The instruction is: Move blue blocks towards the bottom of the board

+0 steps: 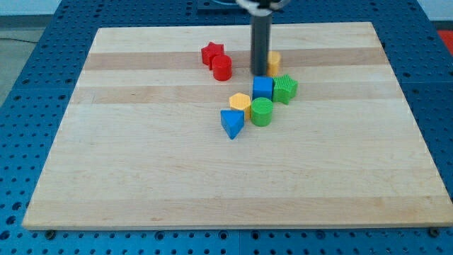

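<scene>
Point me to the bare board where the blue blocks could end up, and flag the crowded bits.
Free: the whole lower board below the blue triangular block, plus the view's left and right sides. Crowded: the cluster of blue cube, green blocks and yellow hexagon. My tip sits just above the blue cube, beside a yellow block; red blocks lie to its left.

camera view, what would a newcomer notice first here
The dark rod coming down from the view's top, my tip just above the blue cube and beside a yellow block. Below it, blue, green and yellow blocks cluster mid-board, including a blue wedge; two red blocks sit apart at upper left.
</scene>
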`<state>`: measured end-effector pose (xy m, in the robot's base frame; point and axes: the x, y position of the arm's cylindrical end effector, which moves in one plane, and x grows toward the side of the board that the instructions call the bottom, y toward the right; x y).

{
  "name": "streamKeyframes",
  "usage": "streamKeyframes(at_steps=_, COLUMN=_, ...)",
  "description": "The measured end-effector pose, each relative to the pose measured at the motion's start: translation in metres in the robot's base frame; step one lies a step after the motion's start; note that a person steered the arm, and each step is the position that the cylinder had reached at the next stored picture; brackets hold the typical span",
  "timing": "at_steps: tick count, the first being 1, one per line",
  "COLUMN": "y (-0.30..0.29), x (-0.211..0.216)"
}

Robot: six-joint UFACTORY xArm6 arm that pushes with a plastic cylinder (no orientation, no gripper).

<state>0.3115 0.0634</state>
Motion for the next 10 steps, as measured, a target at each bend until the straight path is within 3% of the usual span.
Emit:
streamKeyframes(at_steps=1, y=0.036, x=-0.023)
streamKeyframes(at_steps=3, y=-0.029, x=0.091)
streamKeyframes(at_steps=4, y=-0.037, x=0.106)
streamKeyframes(at_steps=6, y=-0.03, x=0.187)
streamKeyframes(at_steps=10, y=-0.146, x=0.141)
